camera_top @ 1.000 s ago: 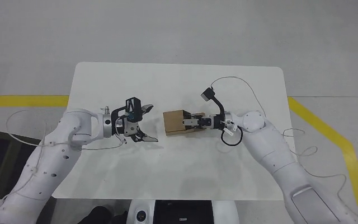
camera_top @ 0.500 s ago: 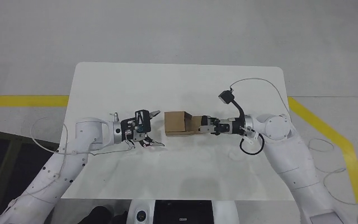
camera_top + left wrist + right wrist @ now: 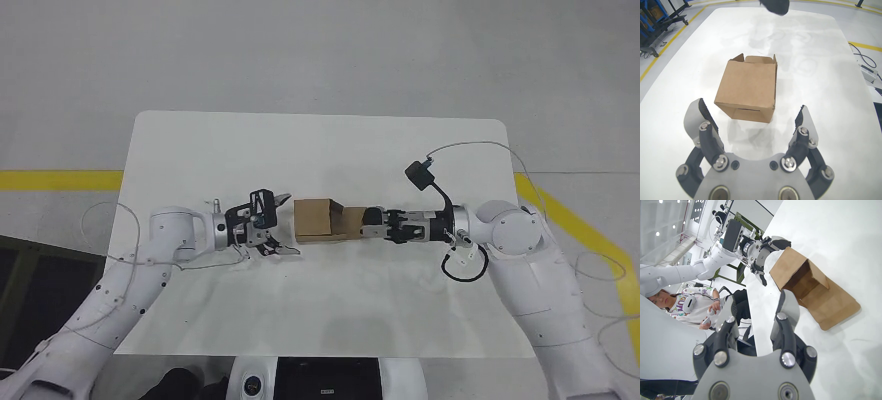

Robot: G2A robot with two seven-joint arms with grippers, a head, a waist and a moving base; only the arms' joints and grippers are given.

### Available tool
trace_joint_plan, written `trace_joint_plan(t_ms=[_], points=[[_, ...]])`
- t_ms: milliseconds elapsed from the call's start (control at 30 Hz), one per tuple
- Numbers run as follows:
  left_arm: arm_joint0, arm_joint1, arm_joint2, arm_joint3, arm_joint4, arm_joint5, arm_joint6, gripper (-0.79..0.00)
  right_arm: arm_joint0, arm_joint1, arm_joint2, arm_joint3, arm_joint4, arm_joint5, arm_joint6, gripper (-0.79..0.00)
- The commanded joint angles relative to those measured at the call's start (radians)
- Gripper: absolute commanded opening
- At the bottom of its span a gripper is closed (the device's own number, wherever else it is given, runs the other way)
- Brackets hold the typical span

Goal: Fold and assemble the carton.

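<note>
A brown cardboard carton [image 3: 314,220] lies on its side in the middle of the white table [image 3: 320,150], only its right end open. One flap [image 3: 349,220] lies flat on the table toward my right gripper. My left gripper [image 3: 283,224] is open just off the carton's left end, one finger on each side of that end. In the left wrist view the carton [image 3: 749,89] sits just beyond the open left gripper [image 3: 752,104]. My right gripper [image 3: 367,223] is half open at the flap's outer edge, holding nothing. In the right wrist view, the right gripper [image 3: 759,302] faces the carton's open end [image 3: 806,283].
The table's front edge [image 3: 320,352] lies close below both arms. A loose cable [image 3: 470,148] loops over the table from the right wrist. Bare table stretches behind the carton [image 3: 320,160].
My left gripper has moved right, up to the carton's left end. My right gripper has drawn back to the right, off the carton to the flap's edge.
</note>
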Motion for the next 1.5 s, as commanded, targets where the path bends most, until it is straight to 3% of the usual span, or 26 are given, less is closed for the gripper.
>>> trace_joint_plan(t_ms=[0,533,933,1100,1467], points=[[-0.011,-0.005,0.006,0.013,-0.024,-0.005,-0.020,0.000,0.000,0.000,0.000,0.000,0.000,0.000,0.000,-0.785],[-0.101,-0.053,0.078,0.085,-0.100,-0.023,-0.103,0.000,-0.004,0.000,-0.002,0.001,-0.003,0.008,-0.004,-0.785],[-0.130,-0.078,0.099,0.127,-0.133,-0.016,-0.112,0.000,-0.072,-0.008,-0.129,0.006,-0.038,0.252,-0.060,-0.785],[-0.130,-0.081,0.094,0.132,-0.136,-0.023,-0.117,0.000,-0.058,-0.017,-0.154,0.071,-0.069,0.236,-0.161,-0.785],[-0.120,-0.084,0.075,0.130,-0.138,-0.036,-0.127,0.000,0.044,-0.046,-0.238,0.221,-0.052,0.180,-0.199,-0.785]])
